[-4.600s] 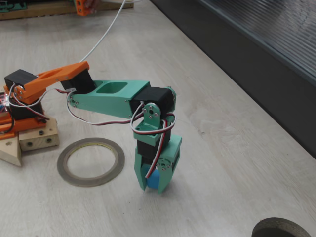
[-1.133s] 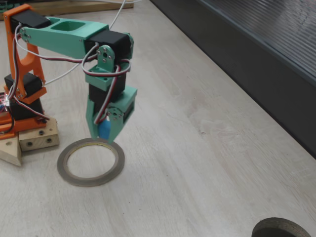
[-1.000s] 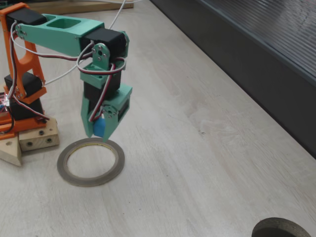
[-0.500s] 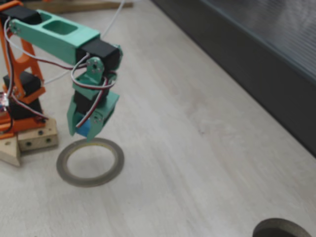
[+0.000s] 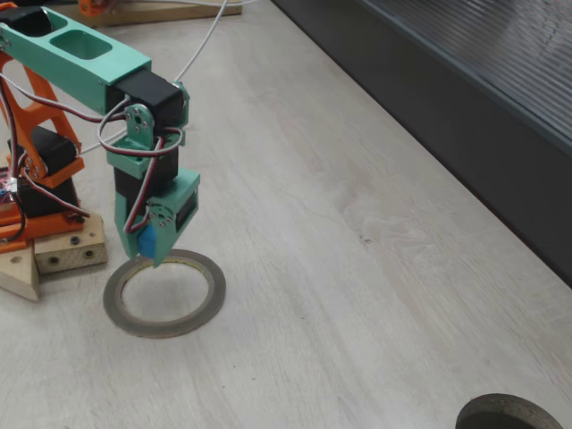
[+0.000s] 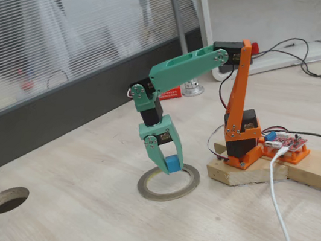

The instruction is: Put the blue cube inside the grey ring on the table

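Note:
The blue cube [image 5: 145, 245] [image 6: 171, 163] is pinched between the green fingers of my gripper [image 5: 148, 250] [image 6: 169, 165], which is shut on it and points down. It hangs just above the grey ring [image 5: 164, 293] [image 6: 169, 183], over the ring's rim on the side nearest the arm's base, and is clear of the table [image 5: 357, 295] [image 6: 102, 221]. The ring lies flat on the pale wood, its yellowish inner edge showing in a fixed view.
The arm's orange base [image 5: 36, 192] [image 6: 241, 133] sits on wooden blocks [image 5: 54, 255] [image 6: 262, 170] beside the ring. A dark round hole [image 5: 509, 416] [image 6: 7, 200] is cut in the table. A dark ribbed panel [image 5: 465, 107] runs along the table's far edge. A white cable [image 6: 279, 219] trails across the wood.
The gripper has swung left with the cube, from out on the open table to above the ring's rim near the base, and has dropped a little lower in the last half second.

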`<state>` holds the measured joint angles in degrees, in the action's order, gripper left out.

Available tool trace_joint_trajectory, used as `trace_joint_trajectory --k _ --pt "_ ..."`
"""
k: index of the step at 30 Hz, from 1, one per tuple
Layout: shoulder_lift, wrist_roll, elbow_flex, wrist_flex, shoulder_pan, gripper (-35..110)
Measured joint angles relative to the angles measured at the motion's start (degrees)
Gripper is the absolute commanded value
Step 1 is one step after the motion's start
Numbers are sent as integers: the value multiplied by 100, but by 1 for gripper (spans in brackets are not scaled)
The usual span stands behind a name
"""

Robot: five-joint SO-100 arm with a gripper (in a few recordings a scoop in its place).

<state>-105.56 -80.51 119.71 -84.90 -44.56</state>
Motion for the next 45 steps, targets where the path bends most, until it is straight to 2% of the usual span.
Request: trace_joint_trajectory --k 12,19,25,45 --pt "-35 0 35 536 0 1" --pt "-44 0 668 668 0 1" --pt "-53 0 809 1274 18 1" --pt "-53 0 817 1336 0 1"
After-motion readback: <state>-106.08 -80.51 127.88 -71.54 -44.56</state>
